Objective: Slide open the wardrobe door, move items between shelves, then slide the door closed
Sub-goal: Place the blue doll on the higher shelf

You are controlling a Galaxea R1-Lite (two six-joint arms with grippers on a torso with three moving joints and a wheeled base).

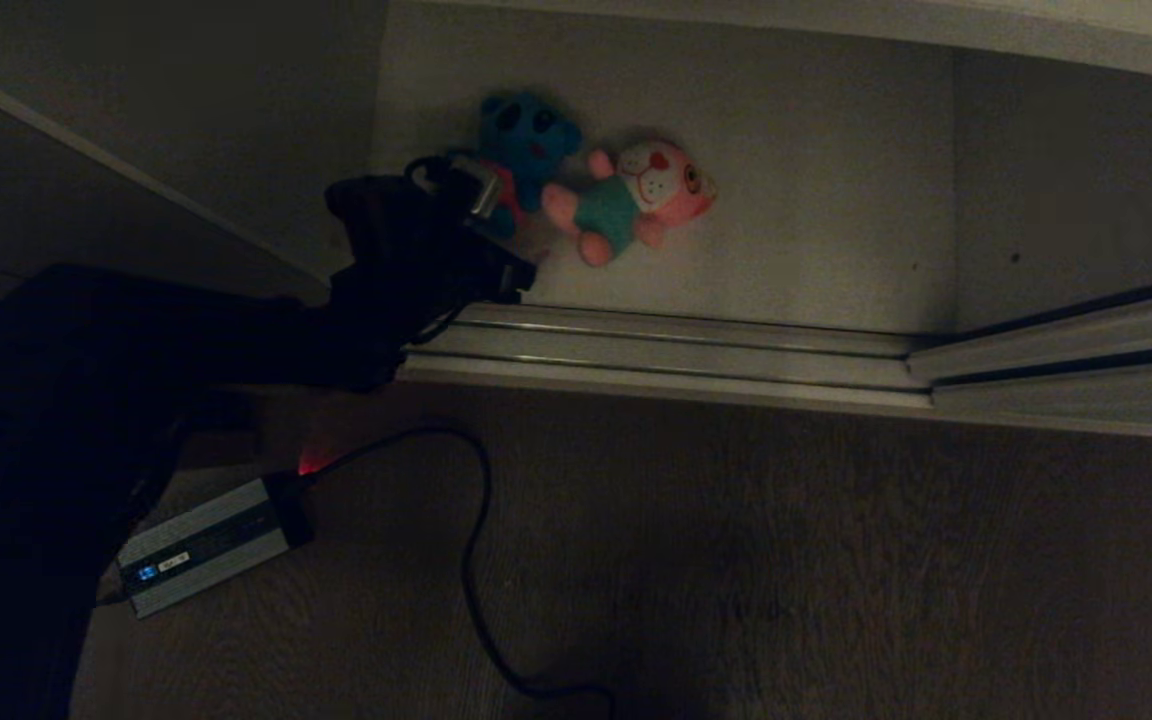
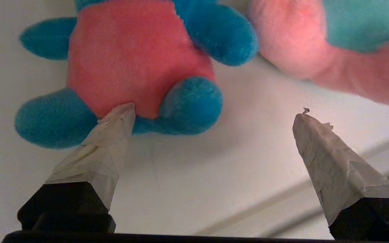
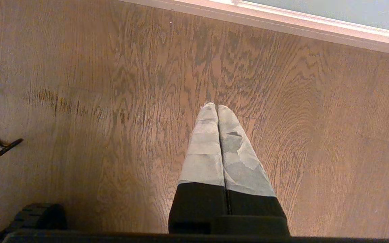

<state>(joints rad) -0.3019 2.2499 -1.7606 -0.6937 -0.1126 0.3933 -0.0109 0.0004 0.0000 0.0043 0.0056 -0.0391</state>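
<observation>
Two items lie side by side on a white shelf (image 1: 816,200) at floor level. One is a teal-blue plush with a red belly (image 1: 526,140) (image 2: 137,57). The other, a pink plush in a teal outfit (image 1: 636,195) (image 2: 349,40), lies to its right. My left arm (image 1: 406,260) reaches over the track to the blue plush. My left gripper (image 2: 218,109) is open. One taped fingertip (image 2: 120,125) sits at the plush's lower belly, the other over bare shelf. The sliding wardrobe door (image 1: 1076,170) (image 3: 349,10) stands pushed to the right. My right gripper (image 3: 216,108) hangs shut over the wooden floor.
Pale metal door tracks (image 1: 676,350) run along the shelf's front edge. On the wooden floor (image 1: 836,560) lie a grey power box (image 1: 206,545) and its black cable (image 1: 476,560). A dark panel (image 1: 136,100) bounds the shelf on the left.
</observation>
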